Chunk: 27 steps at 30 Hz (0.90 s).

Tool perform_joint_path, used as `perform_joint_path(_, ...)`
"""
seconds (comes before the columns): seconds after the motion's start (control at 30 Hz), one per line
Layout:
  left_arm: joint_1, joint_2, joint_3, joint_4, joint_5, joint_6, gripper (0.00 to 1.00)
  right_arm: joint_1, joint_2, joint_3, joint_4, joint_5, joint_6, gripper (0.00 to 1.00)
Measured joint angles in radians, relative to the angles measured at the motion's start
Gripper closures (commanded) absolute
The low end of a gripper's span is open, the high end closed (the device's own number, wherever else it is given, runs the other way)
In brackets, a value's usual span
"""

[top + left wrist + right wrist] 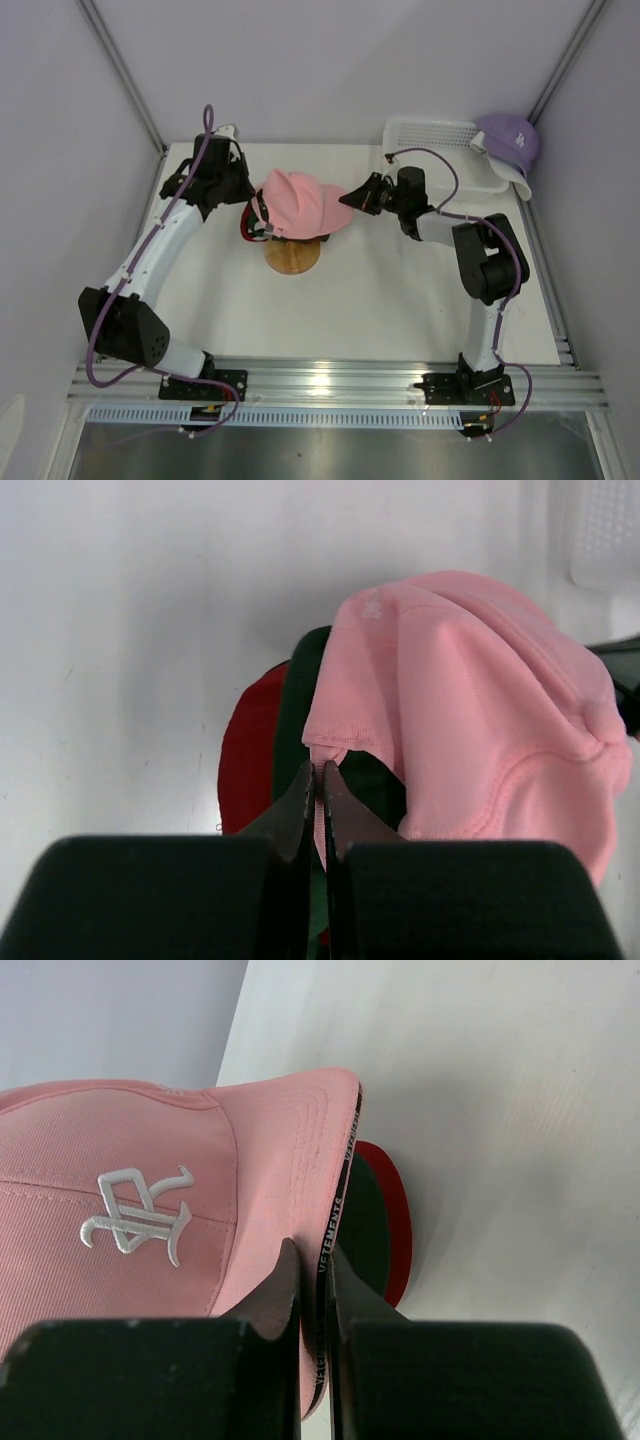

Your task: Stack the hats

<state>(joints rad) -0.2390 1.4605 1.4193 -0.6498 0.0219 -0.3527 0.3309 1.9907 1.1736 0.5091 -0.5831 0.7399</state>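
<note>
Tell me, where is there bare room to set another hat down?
Free: the table in front, between wooden stand and near edge. Crowded: around the pink hat, pinched from both sides, and the back right corner with basket and lavender hat.

The top view looked steeply down on the whole table (400, 300) from its near side. Both wrist views faced the pink cap (300, 200) closely from opposite sides; all three shared it.

Bare table (400, 310) lies open in front of the stand (292, 258). The left gripper (251, 192) and right gripper (351, 197) flank the pink cap (300, 200), blocking both sides. The basket (430, 132) and lavender cap (510, 140) fill the far right corner. Walls (300, 60) close the left, rear and right.
</note>
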Motion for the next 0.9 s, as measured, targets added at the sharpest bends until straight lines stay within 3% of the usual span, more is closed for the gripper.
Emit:
perform_joint_path(0.3,0.023,-0.072,-0.151,0.061,-0.125,-0.133,0.99,0.012,-0.008,-0.014,0.025,0.018,0.008,1.0)
perform_joint_path(0.77,0.051,-0.269,-0.552,0.388,-0.059,-0.261,0.99,0.022,-0.007,-0.014,0.03,0.018,0.016,1.0)
perform_joint_path(0.9,0.059,-0.275,-0.601,0.469,-0.009,-0.256,0.99,0.021,-0.006,-0.014,0.042,0.018,0.025,1.0)
